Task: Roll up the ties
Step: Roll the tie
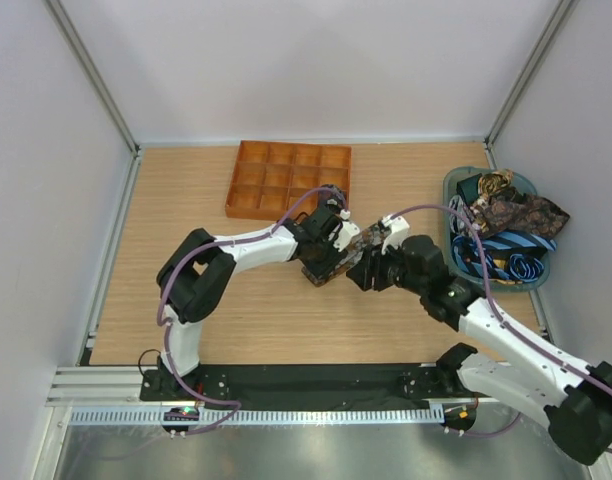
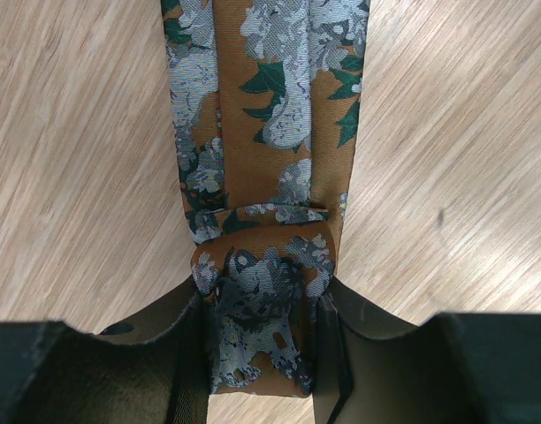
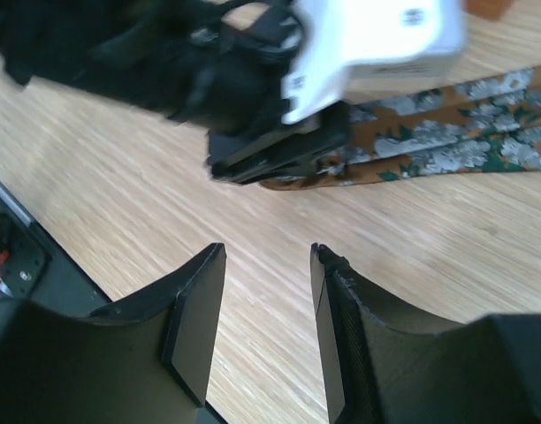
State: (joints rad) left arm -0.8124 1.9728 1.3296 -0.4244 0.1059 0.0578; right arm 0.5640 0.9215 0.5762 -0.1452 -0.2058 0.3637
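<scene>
Two arms meet near the middle of the wooden table (image 1: 186, 200), just in front of the orange tray (image 1: 276, 212). The left gripper (image 2: 257, 340) is closed on a brown tie (image 2: 266, 115) printed with grey-blue flowers and green leaves. Its fingers (image 2: 178, 353) press on either side of a small folded or rolled end of the cloth, while the rest of the tie runs flat along the wood away from the wrist camera. How many turns are in that bundle cannot be told. The right gripper (image 3: 266, 261) sits just beside the left one, well above the table, with its jaws moderately apart and only bare wood between them. From its own camera the left gripper shows close ahead, pinching the tie's end, with the patterned strip stretching off to the right across the table. At the right edge of the table stands a teal basket (image 1: 449, 200) holding a heap of other ties (image 1: 516, 215), some brown and patterned, some blue with dark stripes. They lie loose and tangled, and a few spill over the rim.
</scene>
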